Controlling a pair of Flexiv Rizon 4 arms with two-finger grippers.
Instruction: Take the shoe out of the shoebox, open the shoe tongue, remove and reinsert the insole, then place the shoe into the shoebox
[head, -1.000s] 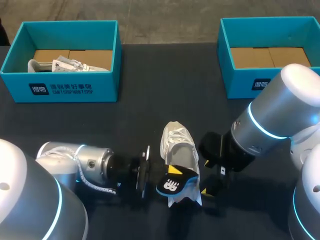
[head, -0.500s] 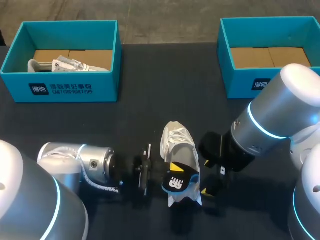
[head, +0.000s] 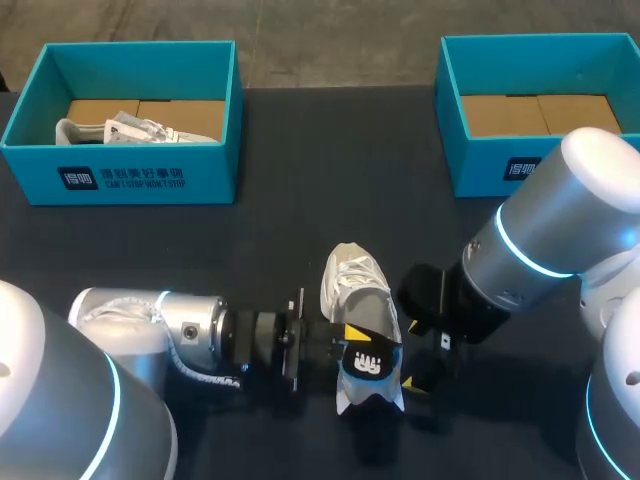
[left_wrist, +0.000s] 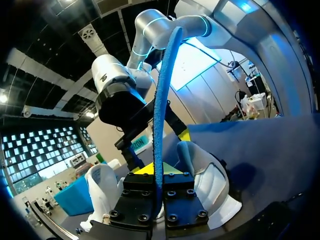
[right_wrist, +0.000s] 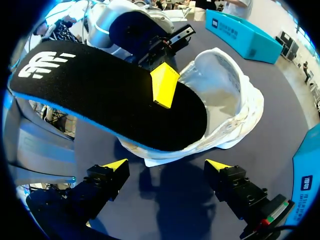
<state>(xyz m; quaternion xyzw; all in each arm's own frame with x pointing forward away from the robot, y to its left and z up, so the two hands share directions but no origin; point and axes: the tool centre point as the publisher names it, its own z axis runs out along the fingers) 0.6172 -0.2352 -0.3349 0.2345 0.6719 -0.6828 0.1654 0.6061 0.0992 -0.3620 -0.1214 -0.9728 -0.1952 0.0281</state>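
Black foam with a blue edge and a white logo, the flat insole (head: 364, 362) is pinched between the yellow-tipped fingers of the left gripper (head: 345, 345). In the left wrist view the insole (left_wrist: 162, 100) stands edge-on, clamped between the two finger blocks of that gripper (left_wrist: 158, 172). Its unmarked end lies over the opening of the white and grey mesh shoe (head: 355, 285); I cannot tell how far it goes inside. The shoe rests on the black table (head: 300, 200), between the two arms and well apart from both boxes. The right gripper (right_wrist: 167, 165) hangs just beside the shoe (right_wrist: 225, 95), fingers spread wide around nothing. The teal cardboard shoebox on the left (head: 120, 175) holds a second white shoe (head: 130, 128); the teal shoebox on the right (head: 480, 160) shows a brown cardboard floor.
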